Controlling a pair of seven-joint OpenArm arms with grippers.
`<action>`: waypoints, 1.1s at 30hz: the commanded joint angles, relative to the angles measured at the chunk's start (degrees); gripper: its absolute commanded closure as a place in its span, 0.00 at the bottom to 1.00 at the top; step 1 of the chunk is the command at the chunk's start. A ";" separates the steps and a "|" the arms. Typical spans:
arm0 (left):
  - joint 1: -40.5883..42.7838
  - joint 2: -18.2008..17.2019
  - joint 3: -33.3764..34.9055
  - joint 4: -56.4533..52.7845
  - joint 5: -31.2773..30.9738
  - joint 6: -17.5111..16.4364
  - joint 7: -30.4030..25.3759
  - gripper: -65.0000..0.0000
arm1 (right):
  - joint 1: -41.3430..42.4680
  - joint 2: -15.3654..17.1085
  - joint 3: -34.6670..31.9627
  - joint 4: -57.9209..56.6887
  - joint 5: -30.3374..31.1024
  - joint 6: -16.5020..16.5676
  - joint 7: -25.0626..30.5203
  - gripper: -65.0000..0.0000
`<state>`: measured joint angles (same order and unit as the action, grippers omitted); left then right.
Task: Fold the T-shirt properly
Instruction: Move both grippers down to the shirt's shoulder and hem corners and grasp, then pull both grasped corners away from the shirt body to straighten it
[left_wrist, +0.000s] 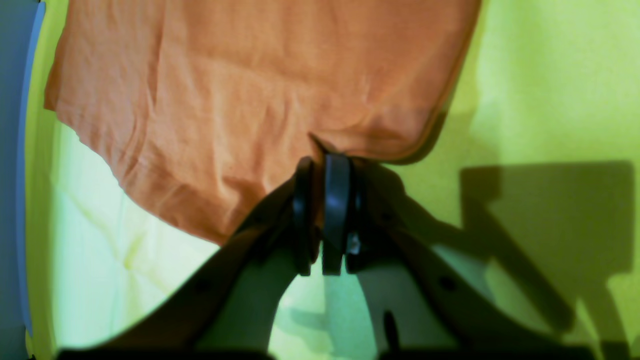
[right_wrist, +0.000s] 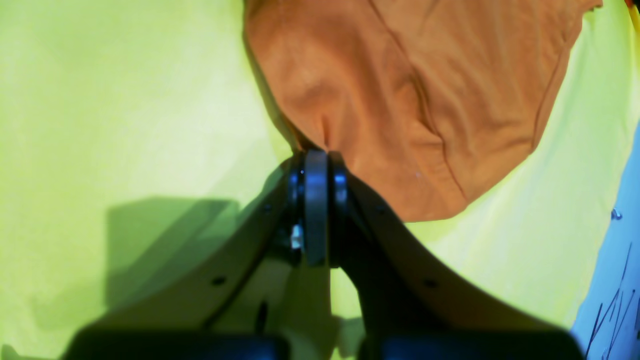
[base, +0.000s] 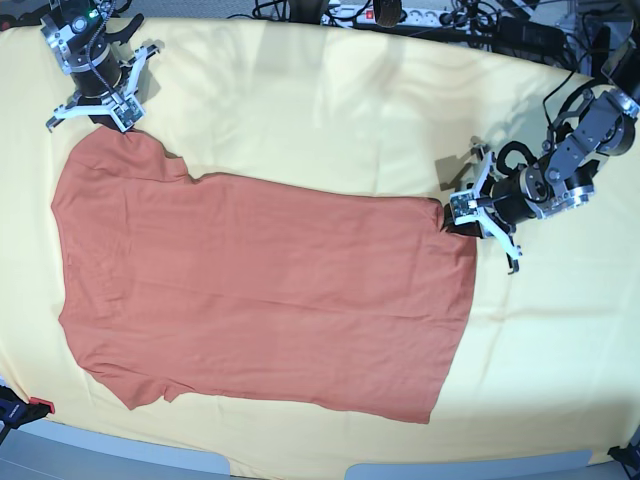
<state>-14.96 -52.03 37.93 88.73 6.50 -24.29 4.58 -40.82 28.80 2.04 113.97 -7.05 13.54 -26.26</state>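
The T-shirt (base: 260, 290) lies spread flat across the middle of the base view on a pale yellow cloth (base: 330, 110), sleeves toward the left of the frame and the hem running down the right side. Both arms have taken the far long edge, which looks like the start of a lengthwise fold. At the upper left of that view the right gripper (base: 100, 112) sits on the upper sleeve, and its wrist camera shows the jaws pressed together with a pucker of orange fabric (right_wrist: 400, 100) drawn into the tips. At the right of the frame the left gripper (base: 462, 218) meets the upper hem corner; from its own camera the left gripper (left_wrist: 322, 167) is pinched down onto the shirt's edge (left_wrist: 250, 90), with only a sliver between the pads. Holding two points along one side should let the pair lift and carry that edge evenly toward the near side, I reckon, without the cloth twisting.
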 joint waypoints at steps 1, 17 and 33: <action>-1.33 -1.75 -0.22 0.13 0.52 -0.07 1.46 1.00 | -0.31 0.96 0.31 0.42 -0.68 -0.59 -1.01 1.00; -5.05 -8.85 -0.22 4.72 -10.60 -12.76 1.42 1.00 | -0.81 10.54 0.31 6.49 5.79 0.13 -13.42 1.00; 1.97 -20.59 -0.22 11.98 -27.45 -15.71 3.65 1.00 | -18.27 14.12 0.33 17.18 2.10 0.35 -16.48 1.00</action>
<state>-12.16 -71.13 38.26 100.14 -20.56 -39.86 9.10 -58.61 42.19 2.00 130.15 -4.51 14.22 -42.59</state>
